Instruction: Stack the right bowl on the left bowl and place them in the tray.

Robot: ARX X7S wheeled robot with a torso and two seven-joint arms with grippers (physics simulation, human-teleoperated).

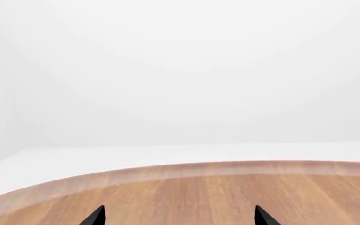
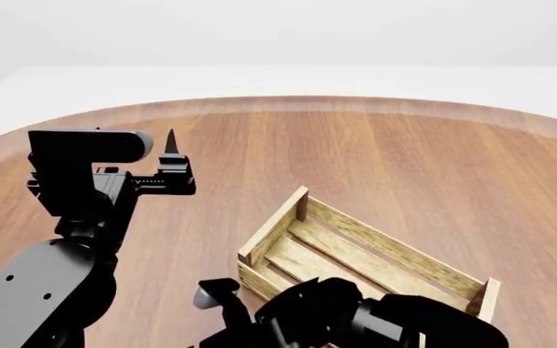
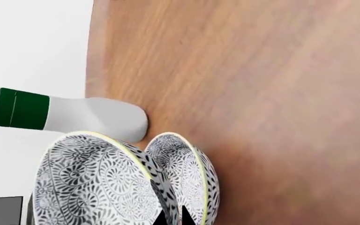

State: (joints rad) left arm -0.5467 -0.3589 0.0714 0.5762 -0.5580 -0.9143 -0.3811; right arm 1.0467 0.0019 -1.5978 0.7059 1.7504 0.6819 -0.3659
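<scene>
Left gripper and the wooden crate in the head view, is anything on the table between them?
Nothing: between the left gripper and the tray lies only bare wooden table, seen in the head view.

The near end of the slatted light-wood tray (image 2: 356,250) is hidden behind the black right arm (image 2: 376,319). The two grey-patterned bowls (image 3: 99,187) and the right tool (image 3: 174,218) are cut off by the right wrist view's edge. Only two black fingertips (image 1: 95,216) of the left tool show in its wrist view.

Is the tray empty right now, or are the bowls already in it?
As far as it shows, empty: in the head view the tray has bare slats, though its near end hides behind the right arm. The right wrist view shows both bowls outside.
</scene>
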